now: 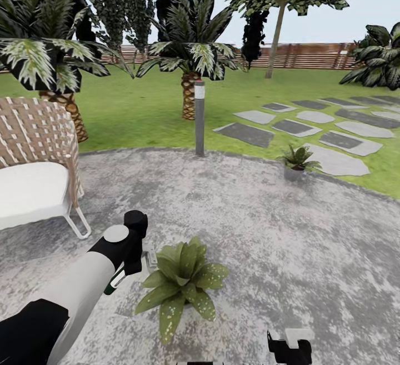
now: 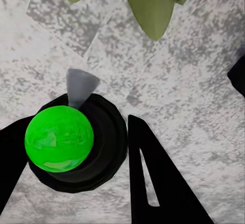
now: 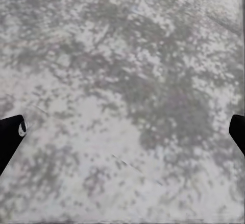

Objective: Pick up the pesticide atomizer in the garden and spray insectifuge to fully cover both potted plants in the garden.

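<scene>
The left tool (image 2: 76,147) is pinching the atomizer (image 2: 61,137): in the left wrist view its two black fingers (image 2: 158,183) sit either side of a round black body capped by a bright green dome, with a pale grey nozzle cone jutting from it toward the leaves. That grip looks chosen so the nozzle aims forward along the fingers, straight at the nearer potted plant (image 1: 183,281), which in the head view sits just beside the left tool (image 1: 136,248), its broad pointed leaves green with pale speckles and its pot hidden under them. Held low and close like this, the spray should land on the rosette rather than on the patio (image 1: 278,243). Farther out from the tool, near the patio's edge, stands the second potted plant (image 1: 296,162), smaller in view, in a grey pot, well apart from the first. The right tool (image 3: 122,127) hangs spread over bare speckled paving, holding nothing, probably just kept out of the way.
</scene>
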Controlling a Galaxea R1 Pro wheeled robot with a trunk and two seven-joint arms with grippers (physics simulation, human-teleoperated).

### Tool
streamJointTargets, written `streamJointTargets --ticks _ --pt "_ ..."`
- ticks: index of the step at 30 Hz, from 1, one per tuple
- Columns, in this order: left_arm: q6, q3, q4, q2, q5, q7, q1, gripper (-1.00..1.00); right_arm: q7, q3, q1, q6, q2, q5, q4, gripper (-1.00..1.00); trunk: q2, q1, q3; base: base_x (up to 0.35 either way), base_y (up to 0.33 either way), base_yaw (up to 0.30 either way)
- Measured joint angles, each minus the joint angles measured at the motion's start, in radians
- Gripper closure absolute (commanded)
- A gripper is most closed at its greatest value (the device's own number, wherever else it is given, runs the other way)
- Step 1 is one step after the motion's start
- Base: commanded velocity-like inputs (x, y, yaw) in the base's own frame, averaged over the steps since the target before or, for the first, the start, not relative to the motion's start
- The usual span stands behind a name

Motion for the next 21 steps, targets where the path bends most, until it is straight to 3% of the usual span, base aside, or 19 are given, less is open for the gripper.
streamJointTargets --ticks 14,21 --pt "0.000 -0.002 0.000 -0.003 0.001 0.000 -0.001 1.00 0.000 0.000 0.000 0.000 0.000 0.000 0.000 -1.00 0.000 0.000 0.000 0.000 0.307 -0.295" --pt "-0.004 -0.009 0.000 -0.003 -0.001 0.000 0.026 1.00 0.000 0.002 0.000 -0.002 0.003 0.001 0.000 -1.00 0.000 0.000 0.000 0.000 0.095 -0.031"
